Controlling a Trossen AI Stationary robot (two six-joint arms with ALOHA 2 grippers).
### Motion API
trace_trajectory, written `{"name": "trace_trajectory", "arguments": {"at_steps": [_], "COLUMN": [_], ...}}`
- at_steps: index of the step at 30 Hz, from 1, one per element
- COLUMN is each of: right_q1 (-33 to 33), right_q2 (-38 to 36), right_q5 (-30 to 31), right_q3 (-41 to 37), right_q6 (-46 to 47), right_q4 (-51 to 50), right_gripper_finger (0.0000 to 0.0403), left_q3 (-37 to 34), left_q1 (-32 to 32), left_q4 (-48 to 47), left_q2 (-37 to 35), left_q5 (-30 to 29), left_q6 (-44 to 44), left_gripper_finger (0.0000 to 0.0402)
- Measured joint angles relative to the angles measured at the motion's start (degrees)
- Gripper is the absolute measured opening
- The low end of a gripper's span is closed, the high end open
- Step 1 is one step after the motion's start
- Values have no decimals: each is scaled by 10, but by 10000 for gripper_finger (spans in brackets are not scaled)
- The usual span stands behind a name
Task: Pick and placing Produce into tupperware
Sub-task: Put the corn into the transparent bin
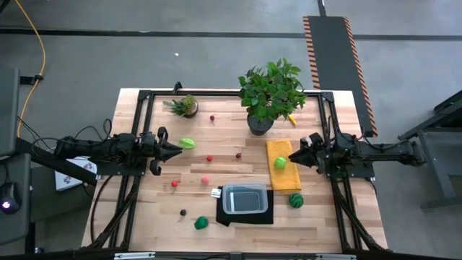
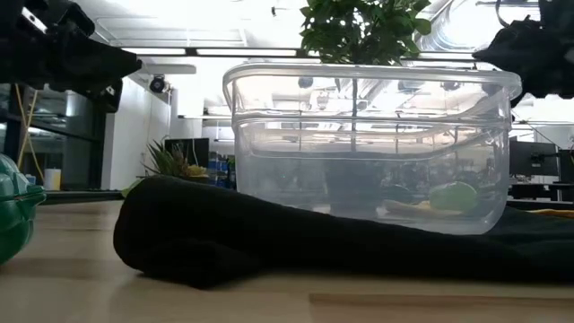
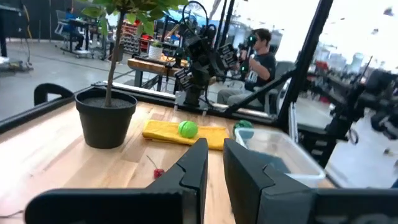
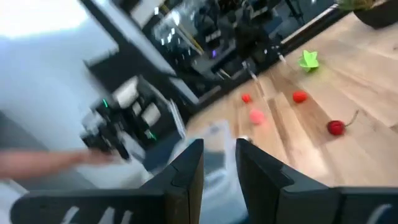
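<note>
Black mat: nearest the low camera, lying rumpled on the wooden table, with the tupperware on top.
Tupperware: clear rectangular container near the front edge of the table, roughly midway between the arms; nothing seems to lie inside it.
Green produce at the front: a dark green piece just left of the mat and a round striped one just right of it.
Small produce in the middle: red and pink pieces and dark berry-sized ones scattered over the bare wood left of the container.
Yellow cloth: behind and to the right of the tupperware, with a light green ball resting on it.
Left gripper: hangs over the left half of the table, fingers a narrow gap apart, holding nothing; a light green leafy piece lies just beside its tips.
Right gripper: above the yellow cloth's right edge, fingers slightly apart, empty.
Potted plants: a large one at the back centre, a small spiky one at the back left.
Person: seated beyond the table in the left wrist view.
</note>
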Motion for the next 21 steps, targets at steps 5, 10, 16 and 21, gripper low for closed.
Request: {"name": "trace_trajectory", "arguments": {"at_steps": [5,10,16,21], "right_q1": [0,0,-2,-2], "right_q2": [0,0,0,-1], "right_q5": [43,161,327,439], "right_q3": [0,0,0,0], "right_q6": [143,275,360,165], "right_q4": [36,45,91,278], "right_gripper_finger": [85,85,85,85], "left_q3": [0,0,0,0], "left_q1": [0,0,0,0], "left_q4": [23,59,75,75], "left_q2": [0,0,0,0], "left_q5": [0,-5,-6,-10], "left_q6": [-169,-338,-448,-448], "left_gripper_finger": [42,42,42,42]}}
